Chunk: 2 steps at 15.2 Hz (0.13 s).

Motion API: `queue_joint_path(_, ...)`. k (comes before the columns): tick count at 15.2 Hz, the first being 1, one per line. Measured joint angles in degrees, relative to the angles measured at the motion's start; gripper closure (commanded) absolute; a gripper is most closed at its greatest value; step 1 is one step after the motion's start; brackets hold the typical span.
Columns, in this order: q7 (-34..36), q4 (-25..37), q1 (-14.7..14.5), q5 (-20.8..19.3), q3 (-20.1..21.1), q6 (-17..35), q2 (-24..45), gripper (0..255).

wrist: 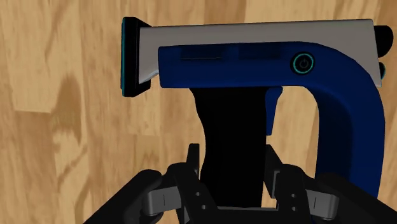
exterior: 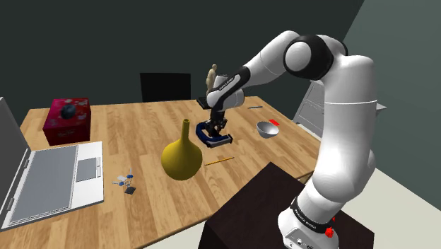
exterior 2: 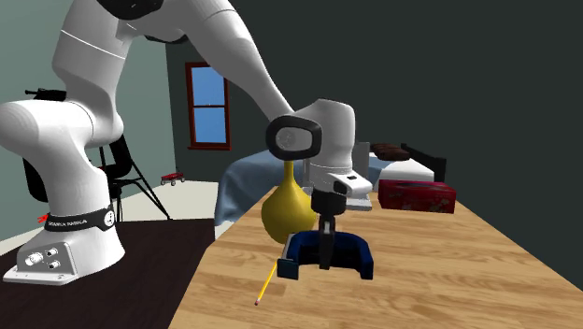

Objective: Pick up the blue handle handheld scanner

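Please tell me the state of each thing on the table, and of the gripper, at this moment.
handheld scanner: lying on its side on the table, not lifted
gripper: shut on the handheld scanner's black grip
laptop: open
yellow vase: upright
bowl: right way up
pencil: lying flat

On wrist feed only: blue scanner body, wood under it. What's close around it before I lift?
Observer: A yellow vase stands close beside the scanner, on the shoulder view's left of it.
Operator: Other side?
Observer: A grey bowl, farther off, with bare table between.
Operator: Anything flat nearby?
Observer: A yellow pencil lies by the scanner's end, apart from it.
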<state>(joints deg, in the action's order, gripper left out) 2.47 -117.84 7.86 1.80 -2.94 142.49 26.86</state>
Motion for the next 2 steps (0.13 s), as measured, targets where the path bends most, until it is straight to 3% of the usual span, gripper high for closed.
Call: queue_joint_path(2, -0.06, -0.04, 0.04, -0.08, -0.09, -1.05, -1.08, 255)
